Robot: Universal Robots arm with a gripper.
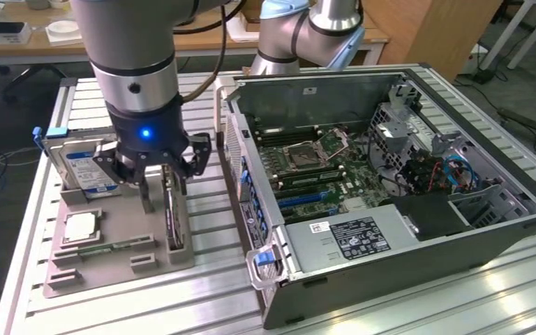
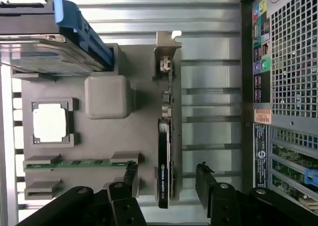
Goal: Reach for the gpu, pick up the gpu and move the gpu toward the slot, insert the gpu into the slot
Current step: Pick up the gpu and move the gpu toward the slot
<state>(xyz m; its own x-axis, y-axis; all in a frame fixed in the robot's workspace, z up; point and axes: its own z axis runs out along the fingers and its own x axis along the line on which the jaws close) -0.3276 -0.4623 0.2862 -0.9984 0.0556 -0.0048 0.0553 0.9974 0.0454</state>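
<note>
Currently the gpu (image 1: pixel 173 222) stands on edge in the grey holder tray (image 1: pixel 119 269), along the tray edge that faces the computer case (image 1: pixel 407 230); its silver bracket (image 2: pixel 166 49) sits at the tray corner by the hard drive (image 1: pixel 75 166). The gripper (image 1: pixel 164 194) hangs directly over the card, claw spread wide. In the wrist view one finger is on each side of the card's fan end with clear gaps, so nothing is grasped and there is no contact with the gpu. Other parts on the tray: a CPU (image 1: pixel 80 227) near the middle and a green memory stick (image 1: pixel 112 246) towards the near edge, both apart from the card. The tray and case sit side by side on the slatted aluminium table (image 1: pixel 203 296); the case is open, with the motherboard (image 1: pixel 319 167) exposed.
</note>
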